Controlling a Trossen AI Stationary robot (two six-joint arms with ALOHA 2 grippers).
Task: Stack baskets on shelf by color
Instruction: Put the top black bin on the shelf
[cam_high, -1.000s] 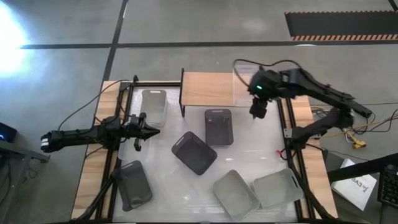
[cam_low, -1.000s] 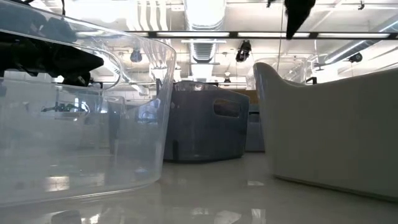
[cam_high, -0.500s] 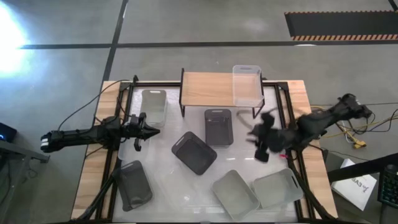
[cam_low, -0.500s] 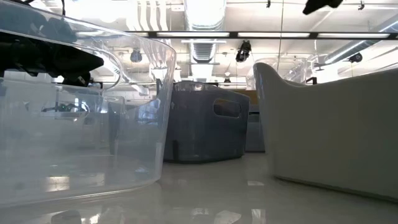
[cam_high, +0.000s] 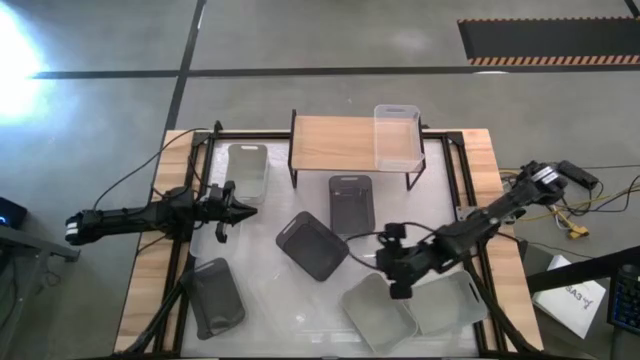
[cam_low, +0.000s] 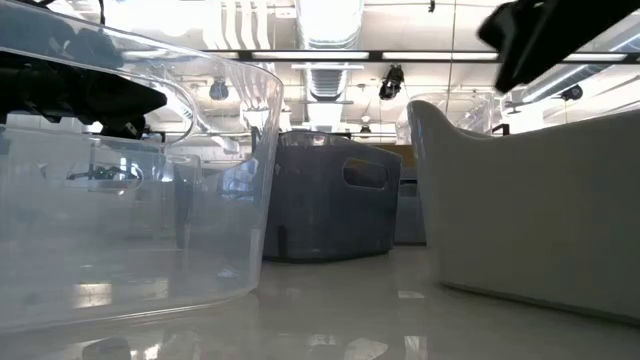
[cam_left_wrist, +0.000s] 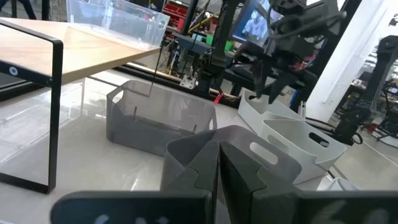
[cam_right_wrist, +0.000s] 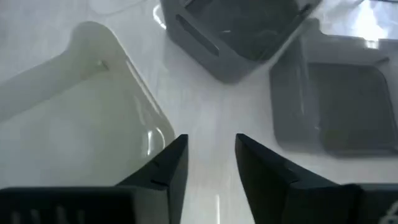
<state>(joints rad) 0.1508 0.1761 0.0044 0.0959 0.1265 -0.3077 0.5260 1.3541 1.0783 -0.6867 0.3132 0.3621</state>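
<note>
1. One shelf (cam_high: 335, 142) stands at the table's far edge, with one clear basket (cam_high: 397, 136) on its right end.
2. Three dark grey baskets (cam_high: 351, 203) lie on the table, the farthest just in front of the shelf.
3. Two light grey baskets (cam_high: 445, 303) sit side by side at the near right.
4. One more clear basket (cam_high: 246, 172) lies left of the shelf.
5. The right gripper (cam_high: 397, 268) hovers over the near light baskets, fingers apart, empty.
6. The left gripper (cam_high: 232, 209) waits at the left, fingers together.

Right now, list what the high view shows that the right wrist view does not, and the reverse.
Only the high view: the shelf carrying a clear basket, and the left gripper waiting at the table's left side. Only the right wrist view: the gap between the right gripper's open fingers. Both: the light grey basket beneath that gripper.
</note>
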